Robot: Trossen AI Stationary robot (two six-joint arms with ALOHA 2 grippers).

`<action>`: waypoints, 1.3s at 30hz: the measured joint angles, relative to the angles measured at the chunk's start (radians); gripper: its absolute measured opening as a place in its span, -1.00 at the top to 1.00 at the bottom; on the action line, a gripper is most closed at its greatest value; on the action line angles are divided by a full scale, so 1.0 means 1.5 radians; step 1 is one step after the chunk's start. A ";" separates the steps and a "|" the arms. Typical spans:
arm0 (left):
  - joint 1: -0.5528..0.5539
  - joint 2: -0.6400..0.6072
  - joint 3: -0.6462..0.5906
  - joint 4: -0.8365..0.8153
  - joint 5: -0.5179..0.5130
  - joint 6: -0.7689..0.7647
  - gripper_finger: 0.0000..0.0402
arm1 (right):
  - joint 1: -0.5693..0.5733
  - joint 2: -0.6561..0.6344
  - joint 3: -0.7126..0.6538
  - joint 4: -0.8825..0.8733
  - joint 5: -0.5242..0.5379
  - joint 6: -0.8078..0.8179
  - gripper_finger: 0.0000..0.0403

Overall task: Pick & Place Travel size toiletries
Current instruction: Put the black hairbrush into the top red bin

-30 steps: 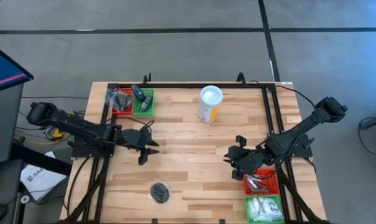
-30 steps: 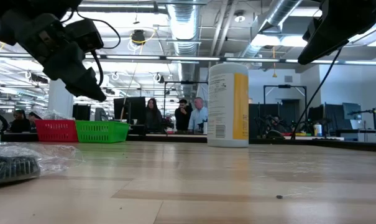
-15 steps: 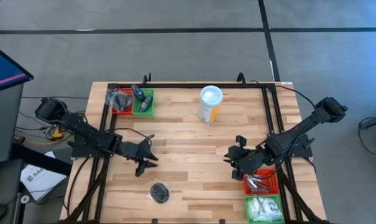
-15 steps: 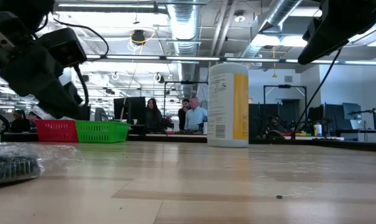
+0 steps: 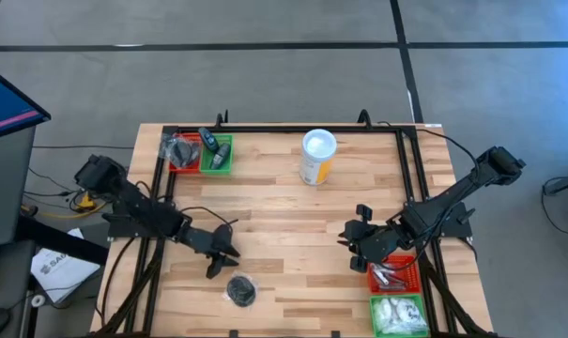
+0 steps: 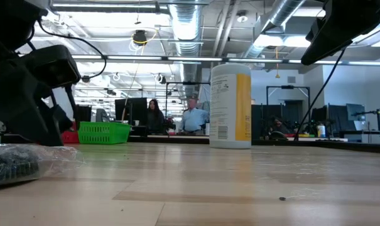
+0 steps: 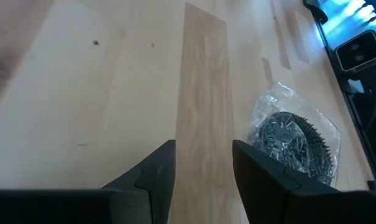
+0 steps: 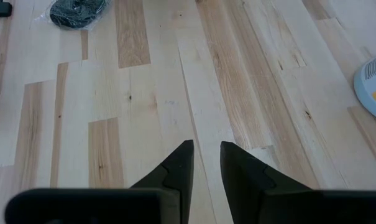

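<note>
Near the table's [image 5: 293, 211] front edge lies a dark puck in clear wrap [image 5: 240, 291], loose on the wood. Just behind it the left gripper [image 5: 218, 262] has come closer over the last second, its jaws apart and holding nothing. Farther right, the right gripper [image 5: 356, 240] hangs unmoved beside the red basket of tubes [image 5: 394, 275], jaws narrowly parted and empty. At the back stand the yellow canister [image 5: 317, 157] and the red [image 5: 182, 150] and green [image 5: 216, 153] baskets, unchanged.

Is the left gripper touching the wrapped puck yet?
Apart. The left wrist view shows bare wood between the open left gripper and the puck.
</note>
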 joint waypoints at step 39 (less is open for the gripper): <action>-0.083 0.076 0.001 0.102 -0.034 -0.082 0.47 | -0.017 0.000 0.000 0.000 -0.001 -0.005 0.64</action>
